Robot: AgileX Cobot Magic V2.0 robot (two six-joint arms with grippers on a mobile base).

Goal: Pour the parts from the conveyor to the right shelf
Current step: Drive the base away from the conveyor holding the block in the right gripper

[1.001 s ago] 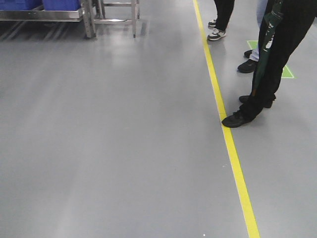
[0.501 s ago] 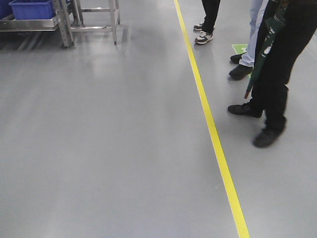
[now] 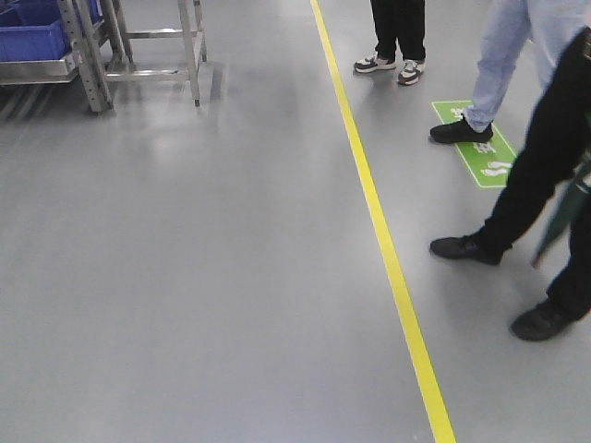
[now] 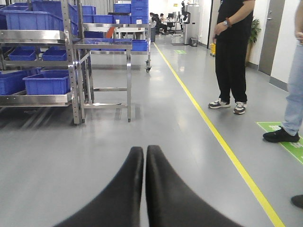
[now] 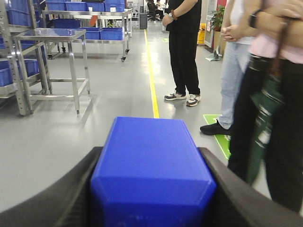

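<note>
Between the curved matte-black fingers of the right gripper [image 5: 150, 153] sits a bright-blue plastic block [image 5: 150, 179], smooth and boxy with bevelled corners, clamped on both flanks and filling the lower half of the right wrist view. The left gripper [image 4: 145, 150] is closed on nothing, its two tapering black fingers pressed tip to tip above the floor [image 3: 203, 277], which is glossy, light grey and crossed by a straight yellow line [image 3: 379, 212]. At the far left of the left wrist view stands the shelf [image 4: 35, 35], a shiny steel rack with perforated uprights, well apart from both grippers; deep blue rectangular bins [image 4: 46, 82] rest on several of its levels. Just beside it is a steel-legged table [image 4: 106, 45]. Right of the line are three people: a person in black [image 4: 232, 52] wearing trainers, a person in pale jeans [image 3: 503, 55] with one shoe on a green floor sticker [image 3: 480, 152], and, nearest the robot, one holding a folded dark-green umbrella [image 5: 265, 118]
</note>
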